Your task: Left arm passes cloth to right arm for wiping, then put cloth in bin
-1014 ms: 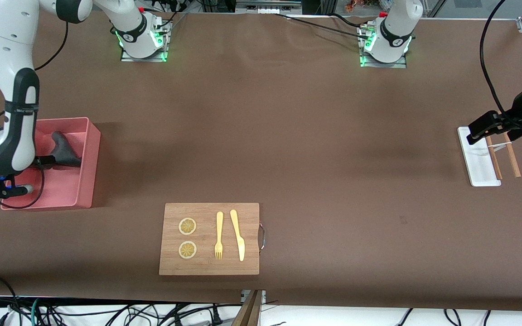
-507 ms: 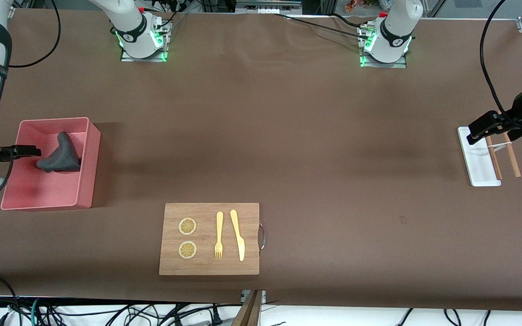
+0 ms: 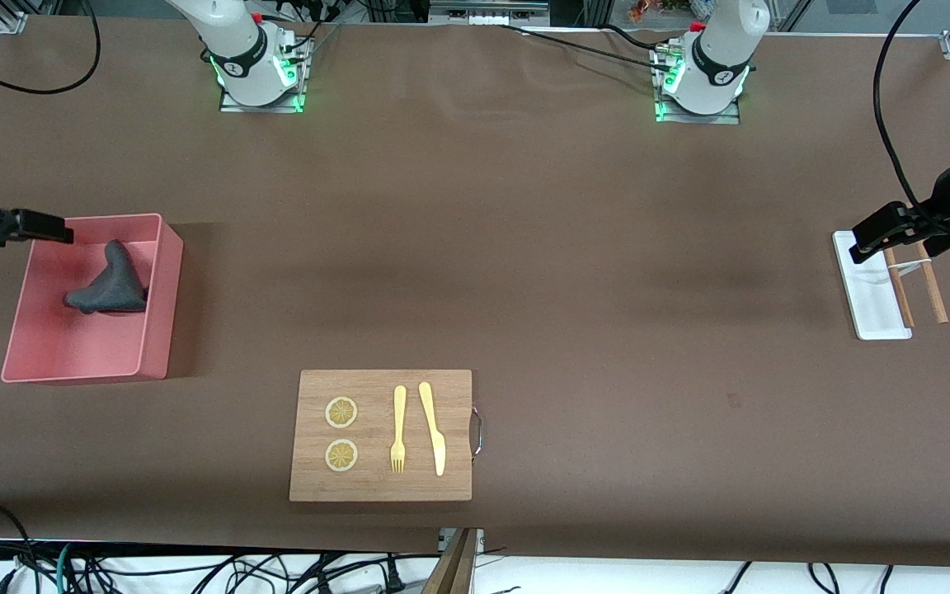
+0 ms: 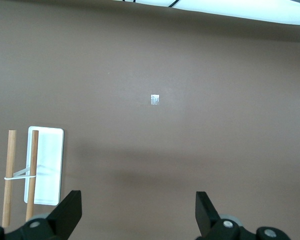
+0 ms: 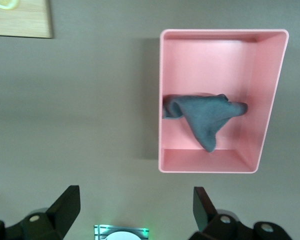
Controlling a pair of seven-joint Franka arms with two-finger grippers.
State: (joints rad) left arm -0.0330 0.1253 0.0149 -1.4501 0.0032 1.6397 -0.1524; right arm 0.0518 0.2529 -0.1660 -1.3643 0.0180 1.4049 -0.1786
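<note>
Nearest the front camera: board [image 3: 381, 435] with two lemon slices [image 3: 341, 412], fork [image 3: 398, 429] and knife [image 3: 433, 427], well apart from the task things and untouched.

Farther up, at the right arm's end of the table: bin [image 3: 157, 305], with the cloth [image 3: 109, 282] inside it. Cloth is a crumpled heap resting on the bin floor, toward the half of the bin farther from the camera, one edge against a long wall in the right wrist view [image 5: 204, 116]. Its long axis runs roughly across the bin's short width, with a narrow tail poking up toward the bin's wall farthest from the camera. Nothing touches it. Judged from this, the drop is done and the task is at or near its end.

Right gripper [image 3: 50, 229] is in the air over the bin's rim at the corner farthest from the camera, out at the table's edge; jaws wide open, empty, seen clearly in the right wrist view [image 5: 135, 210]. Probably spread so the cloth could fall free.

Left gripper [image 3: 875, 239] waits over the white tray [image 3: 864, 290] at the left arm's end, jaws wide open, holding nothing [image 4: 137, 215]. Two wooden sticks [image 3: 914, 285] lie beside and across the tray, tied by a white band.
</note>
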